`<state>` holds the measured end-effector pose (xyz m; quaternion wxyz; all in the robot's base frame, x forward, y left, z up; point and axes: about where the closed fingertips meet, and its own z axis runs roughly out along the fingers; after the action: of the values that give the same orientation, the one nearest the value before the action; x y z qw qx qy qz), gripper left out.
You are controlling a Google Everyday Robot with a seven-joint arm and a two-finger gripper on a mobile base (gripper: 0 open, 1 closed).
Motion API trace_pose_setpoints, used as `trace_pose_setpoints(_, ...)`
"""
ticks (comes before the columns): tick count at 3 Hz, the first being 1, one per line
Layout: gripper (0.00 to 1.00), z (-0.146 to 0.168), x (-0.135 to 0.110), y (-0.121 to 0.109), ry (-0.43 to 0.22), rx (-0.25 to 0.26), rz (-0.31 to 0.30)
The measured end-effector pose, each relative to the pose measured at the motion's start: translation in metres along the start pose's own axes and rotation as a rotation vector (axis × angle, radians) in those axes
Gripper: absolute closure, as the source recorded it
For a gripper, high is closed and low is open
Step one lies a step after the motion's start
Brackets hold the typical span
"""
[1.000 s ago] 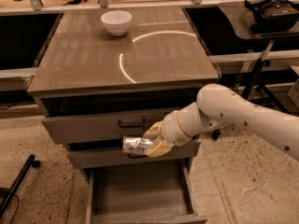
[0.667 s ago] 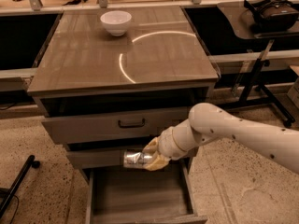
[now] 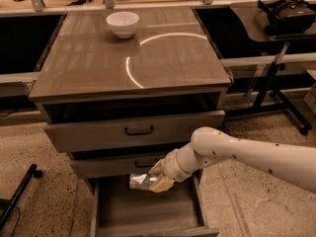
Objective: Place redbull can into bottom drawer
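Across the frame's right edge the robot's white arm [image 3: 247, 154] runs out of view, its base unseen. It reaches down in front of a grey-brown cabinet [image 3: 133, 58], whose lowest part is cut off at the bottom. The wrist hides the right end of the middle drawer [image 3: 108, 166] and part of its dark handle. The top drawer [image 3: 123, 132] sits slightly pulled out, its inside lost in shadow. The bottom drawer [image 3: 148, 209] stands pulled well out, showing only bare wooden floor. A white bowl [image 3: 122, 23] sits near the back of the cabinet top; whether anything is in it cannot be told. The gripper [image 3: 155, 181] hangs over the back part of the open drawer, jaws closed on one end of the can [image 3: 138, 180]. The can lies sideways above the drawer floor, its right end covered by the fingers.
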<state>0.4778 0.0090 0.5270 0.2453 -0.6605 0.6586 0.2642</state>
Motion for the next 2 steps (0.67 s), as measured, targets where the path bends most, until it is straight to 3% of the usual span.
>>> trace_pose_setpoints(1, 1.0, 0.002, 0.002, 0.0, -0.001, -0.002, -0.002)
trace_pose_setpoints(2, 1.0, 0.036, 0.026, -0.002, -0.014, -0.032, -0.029)
